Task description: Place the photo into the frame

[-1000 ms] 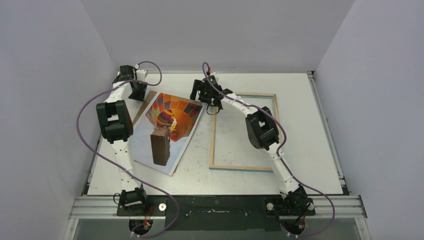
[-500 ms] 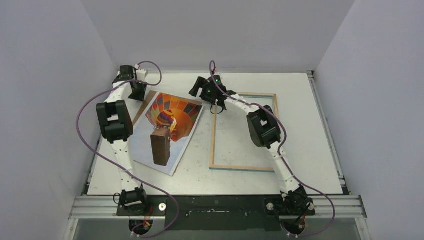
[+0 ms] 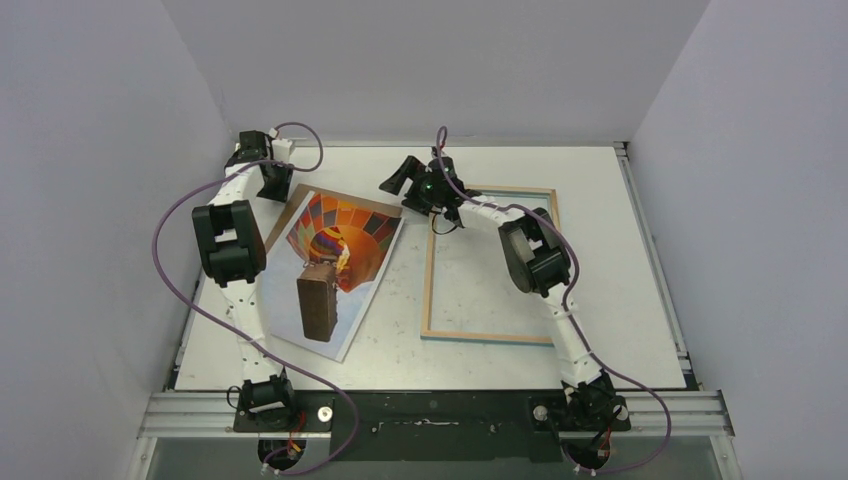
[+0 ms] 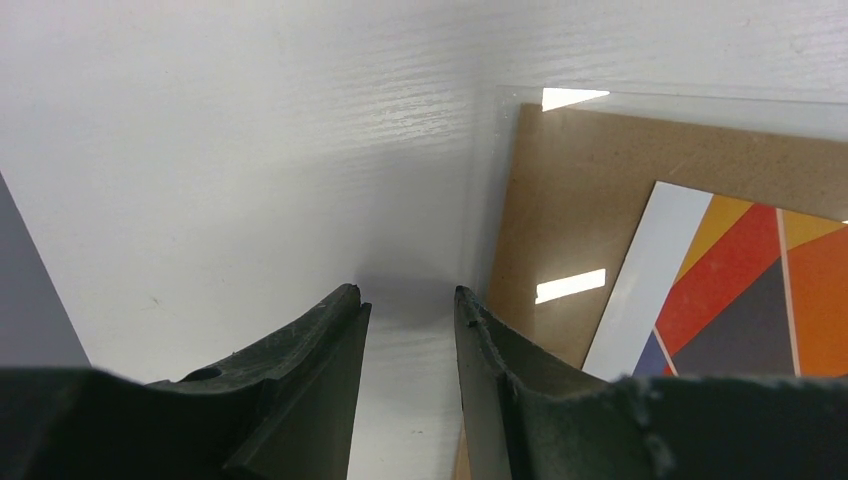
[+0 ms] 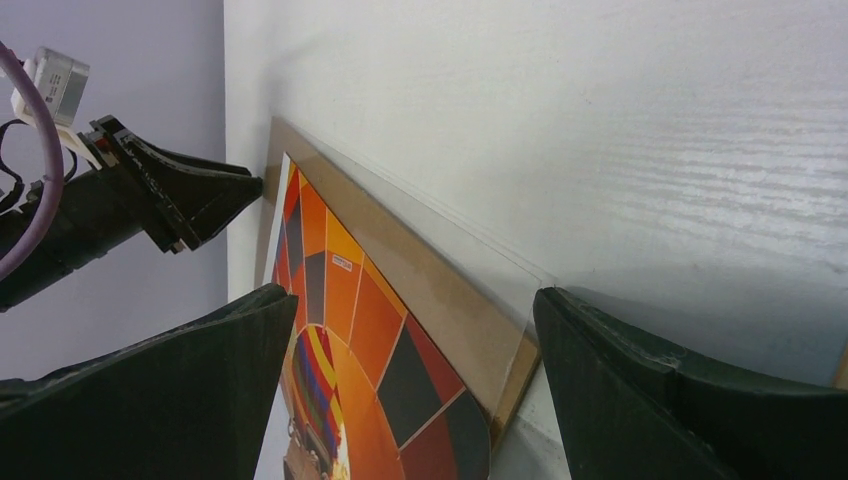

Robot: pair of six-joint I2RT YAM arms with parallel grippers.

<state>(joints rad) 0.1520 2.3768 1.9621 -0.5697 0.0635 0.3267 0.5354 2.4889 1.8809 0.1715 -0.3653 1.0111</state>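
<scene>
Since a second ago the right pincer (image 5: 415, 293) has swung outward and turned on its wrist, and the photo (image 3: 340, 240) with what lies under it has slid a little toward the left arm.

The right pincer is spread wide and holds nothing. Ahead of it, between its fingers as the wrist camera sees them, sits the corner of a clear sheet (image 5: 490, 270) overhanging a brown backing board (image 4: 560, 200). The photo lies on that board, just beyond the corner. The frame (image 3: 427, 280) lies flat on the table (image 3: 600, 250) behind and beside this pincer, well apart from the photo.

The left pincer (image 4: 405, 295) stands at the stack's opposite far corner, its jaws a narrow gap apart with only table between them. One finger is just beside the sheet's edge.

The step looks like getting a hold on the stack's corner. It would go best with the right pincer coming in low and nearly level, closing on the overhanging corner alone, while the left braces against sliding.

The right arm reaches forward and bends inward at the wrist. The left is stretched far out.
</scene>
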